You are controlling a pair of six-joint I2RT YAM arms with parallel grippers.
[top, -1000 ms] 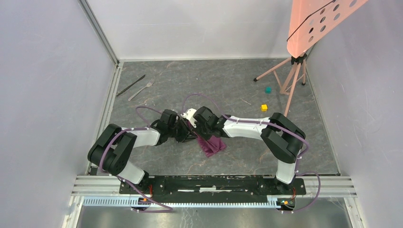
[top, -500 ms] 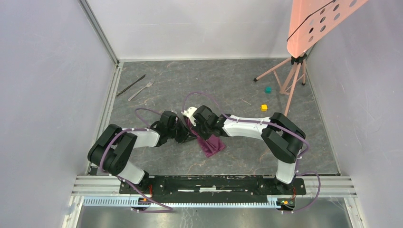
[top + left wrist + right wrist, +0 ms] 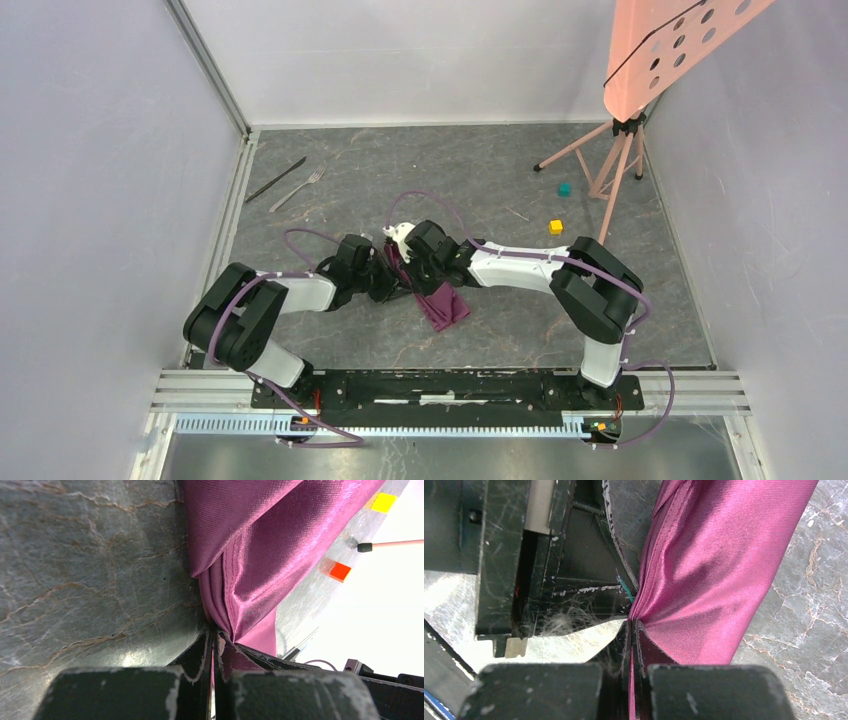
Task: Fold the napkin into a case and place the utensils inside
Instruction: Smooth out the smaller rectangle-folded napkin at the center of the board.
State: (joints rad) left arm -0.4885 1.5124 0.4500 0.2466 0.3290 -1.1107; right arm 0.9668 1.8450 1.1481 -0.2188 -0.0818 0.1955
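The left gripper (image 3: pixel 212 630) is clamped tight on the napkin (image 3: pixel 265 545), jaws pressed together on a bunched hem that gathers into narrow pleats right at the fingertips. From that pinch the plum cloth fans out ahead of the gripper over the marbled table (image 3: pixel 75 580), which lies bare on one side of the fold. The right gripper (image 3: pixel 631 622) is closed just as firmly on another gathered edge of the same cloth, with the other arm's black body crowding in just beside its fingers. In the overhead view the two grippers meet nearly tip to tip near the middle of the table, with hardly any room between them. The napkin runs from the shared grip back toward the arms' bases, slightly to the right arm's side, as a narrow crumpled bundle rather than a flat pouch. Bare surface lies between its near end and the base rail (image 3: pixel 440 385). Well apart from both grippers, out beyond the left one toward the far left corner, the fork (image 3: pixel 298 188) and the knife (image 3: pixel 276 179) lie side by side. The knife is closer to the side wall (image 3: pixel 120 150), and open table lies between the pair and the grippers. Beyond the right gripper sit a yellow cube (image 3: pixel 555 227) and, farther off, a teal cube (image 3: pixel 564 188). A tripod (image 3: pixel 610 170) stands past them under a pink perforated panel (image 3: pixel 670 45).
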